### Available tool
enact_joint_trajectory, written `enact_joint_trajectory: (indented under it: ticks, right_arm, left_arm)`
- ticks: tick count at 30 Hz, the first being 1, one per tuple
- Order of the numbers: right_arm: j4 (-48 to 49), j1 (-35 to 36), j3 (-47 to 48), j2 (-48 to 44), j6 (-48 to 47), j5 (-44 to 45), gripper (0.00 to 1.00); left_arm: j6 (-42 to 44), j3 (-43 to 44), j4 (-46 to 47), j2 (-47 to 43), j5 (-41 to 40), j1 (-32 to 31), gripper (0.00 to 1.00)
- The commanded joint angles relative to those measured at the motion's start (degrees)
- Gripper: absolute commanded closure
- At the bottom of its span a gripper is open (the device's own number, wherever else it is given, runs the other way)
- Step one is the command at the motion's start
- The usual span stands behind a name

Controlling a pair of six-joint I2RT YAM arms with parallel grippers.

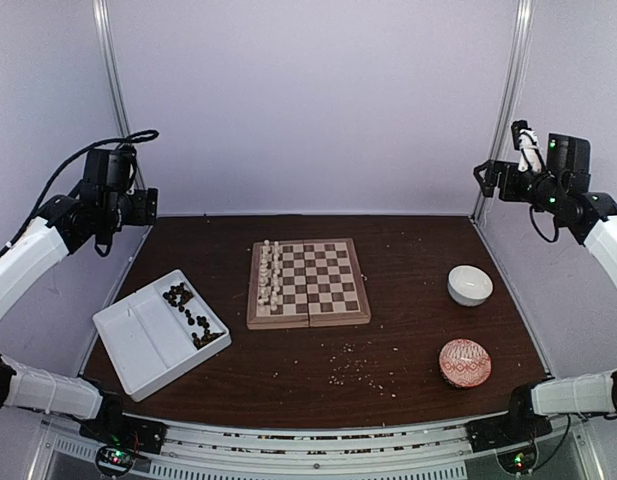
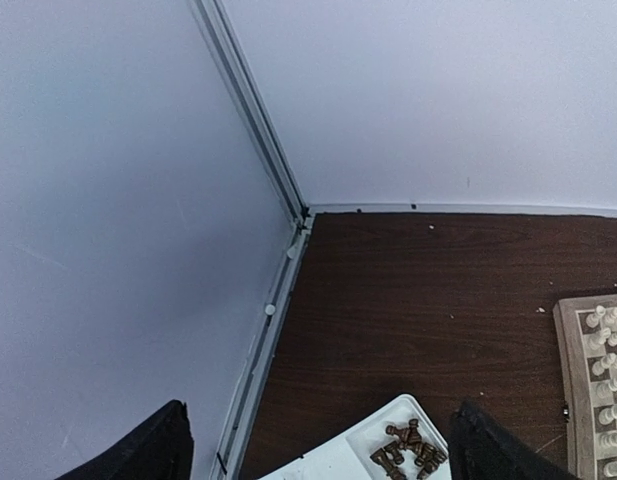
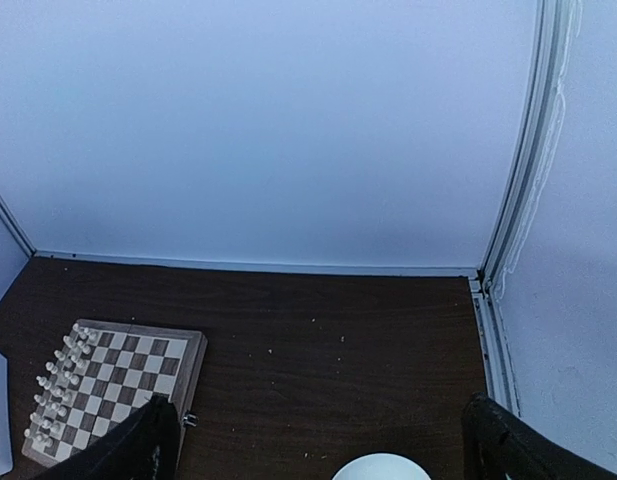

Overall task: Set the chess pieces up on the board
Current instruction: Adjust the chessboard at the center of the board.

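The board (image 1: 308,283) is a small wooden checkerboard of light and dark brown squares with a tan border and a seam down its middle from front to back. It lies flat at the middle of the dark bench (image 1: 408,330). The cream-white chessmen (image 1: 271,273) stand in two files along the board's left edge. The other squares are bare. The dark brown chessmen (image 1: 191,313) lie in a loose heap in the white divided tray (image 1: 138,350), in the part nearest the board. The tray sits at an angle to the left of the board, apart from it.

The left tool (image 2: 318,440) hangs high over the bench's far left corner. Its two fingers (image 2: 148,450) are spread wide, with nothing between them and nothing touching them. The right tool (image 3: 320,430) hangs high over the far right corner, likewise spread wide and empty.

A white bowl (image 1: 470,285) and a red patterned bowl (image 1: 464,362) stand right of the board. Pale crumbs (image 1: 358,365) are scattered in front of it.
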Motion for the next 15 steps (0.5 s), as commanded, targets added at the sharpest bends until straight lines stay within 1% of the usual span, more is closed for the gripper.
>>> enact_joint_trajectory:
  ticks: [1, 4, 7, 9, 13, 14, 15]
  right_arm:
    - [2.1, 0.1, -2.9, 2.9, -1.7, -3.6, 0.04]
    - [1.5, 1.0, -3.9, 6.4, -2.6, -6.2, 0.11]
    - [0.6, 2.9, -4.1, 10.4, -3.5, -7.9, 0.19]
    - [-0.2, 4.7, -3.7, 13.5, -4.0, -8.6, 0.25]
    - [-1.4, 9.6, -2.0, 20.0, -5.7, -9.1, 0.37]
    - [-1.5, 10.6, -1.6, 21.4, -5.9, -9.0, 0.40]
    - [-1.8, 11.8, -1.2, 23.2, -6.0, -9.0, 0.43]
  left_arm:
    - [-5.2, -0.3, 3.1, 4.3, 11.7, 2.8, 0.12]
    - [-7.7, 1.2, 2.7, 9.4, 18.0, 4.4, 0.22]
    - [-9.7, 3.6, 2.0, 15.4, 23.8, 5.7, 0.34]
    - [-10.9, 5.3, 1.9, 19.6, 27.2, 6.4, 0.40]
    - [-13.6, 9.8, 1.3, 28.1, 32.6, 7.5, 0.49]
    - [-14.3, 11.2, 1.2, 30.3, 34.1, 7.7, 0.52]
    - [-14.9, 12.7, 1.1, 32.5, 35.7, 7.9, 0.58]
